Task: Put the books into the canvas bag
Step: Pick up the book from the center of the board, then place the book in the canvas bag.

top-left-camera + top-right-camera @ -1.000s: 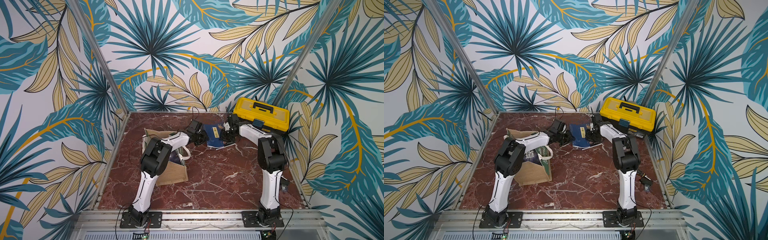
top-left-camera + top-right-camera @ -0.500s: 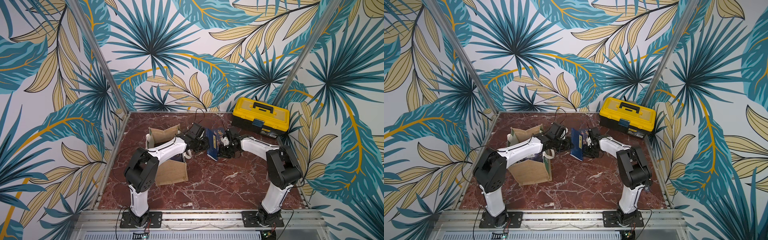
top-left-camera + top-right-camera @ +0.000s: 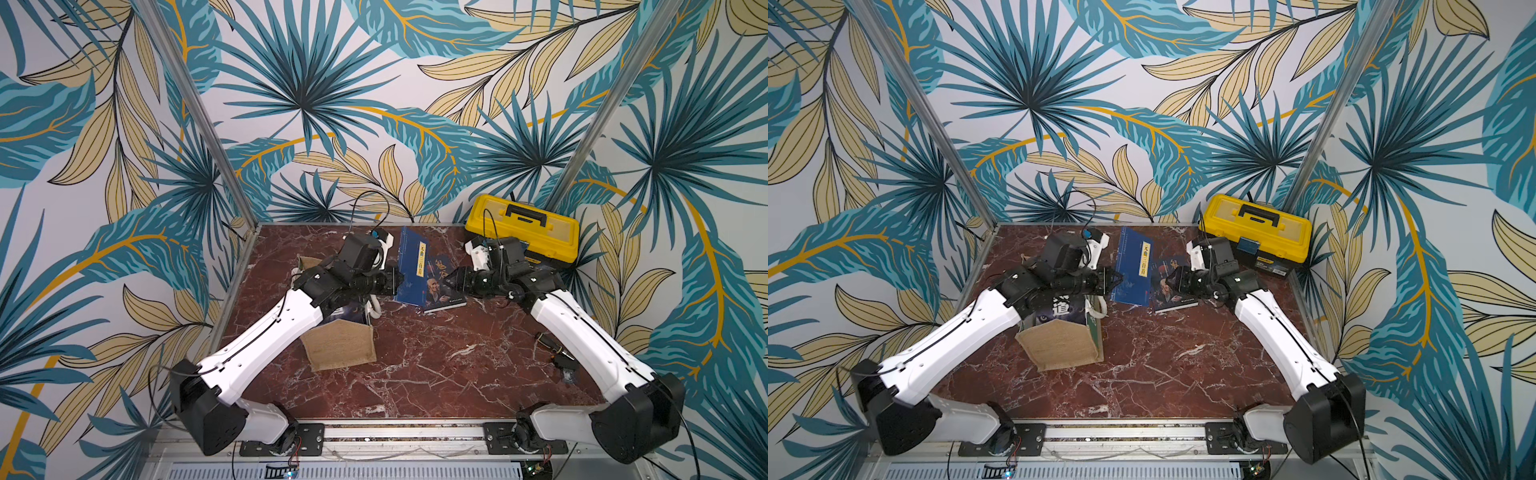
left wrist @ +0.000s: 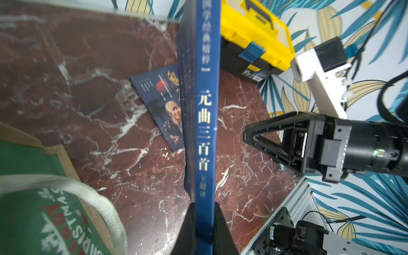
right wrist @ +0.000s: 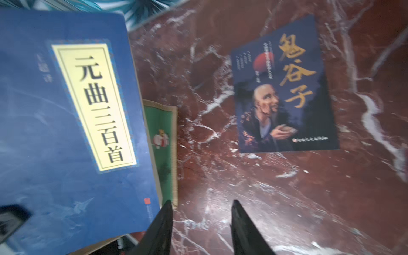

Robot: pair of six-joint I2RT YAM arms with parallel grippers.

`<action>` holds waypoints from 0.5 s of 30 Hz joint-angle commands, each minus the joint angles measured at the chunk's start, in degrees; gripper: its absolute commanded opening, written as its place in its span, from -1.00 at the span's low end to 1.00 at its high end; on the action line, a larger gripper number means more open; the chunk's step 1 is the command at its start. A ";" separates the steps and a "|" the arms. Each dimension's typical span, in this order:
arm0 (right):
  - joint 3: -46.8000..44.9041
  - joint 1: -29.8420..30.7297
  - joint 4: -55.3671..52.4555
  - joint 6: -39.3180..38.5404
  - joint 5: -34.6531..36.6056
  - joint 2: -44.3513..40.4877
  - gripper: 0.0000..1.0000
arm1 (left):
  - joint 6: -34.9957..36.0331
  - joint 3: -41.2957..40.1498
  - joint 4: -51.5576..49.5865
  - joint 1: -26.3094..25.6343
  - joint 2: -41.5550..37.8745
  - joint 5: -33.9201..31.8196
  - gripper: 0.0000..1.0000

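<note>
A navy book with a yellow title strip (image 3: 415,266) (image 3: 1133,266) stands on edge above the marble floor. My left gripper (image 4: 204,207) is shut on its spine end (image 4: 206,110). The right gripper (image 5: 202,204) is open and empty, just to the right of that book (image 5: 66,110) and apart from it. A dark book with a bearded man on its cover (image 5: 284,88) (image 3: 442,286) lies flat under it. The canvas bag (image 3: 340,345) (image 3: 1063,345) stands left of the books, partly under my left arm. Another book (image 3: 1059,309) shows inside it.
A yellow-and-black toolbox (image 3: 521,228) (image 4: 249,28) sits in the back right corner, close behind the right wrist. The bag's white handle (image 4: 99,198) and green panel (image 5: 162,143) lie near the held book. A small dark object (image 3: 557,353) rests by the right wall.
The right gripper has opened, let go of the navy book and moved up. The left gripper has kept its hold, and the book now stands on edge.
</note>
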 commanded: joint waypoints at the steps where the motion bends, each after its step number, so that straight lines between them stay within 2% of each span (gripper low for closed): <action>1: -3.42 0.25 11.69 8.08 -12.69 -1.75 -0.07 | 5.05 -0.61 0.21 0.04 -5.90 -1.56 -1.00; 4: -5.82 1.11 23.63 12.60 -16.20 -4.79 -0.03 | 5.69 -1.23 0.31 0.12 -9.73 0.33 -1.00; 8: -5.93 2.82 30.48 14.74 -18.42 -6.11 0.12 | 5.27 -1.39 0.56 0.10 -13.29 4.32 -1.00; 10: -6.02 3.17 33.15 16.32 -19.61 -5.77 0.13 | 4.07 -1.58 0.47 0.10 -15.05 3.34 -1.00; 12: -5.46 4.11 32.54 15.59 -18.15 -5.44 0.13 | 2.78 -2.01 0.10 0.22 -17.25 0.24 -1.00; 15: -0.80 6.74 22.52 10.03 -12.82 -3.24 0.14 | 2.27 -1.93 -3.01 0.26 -20.20 -6.62 -1.00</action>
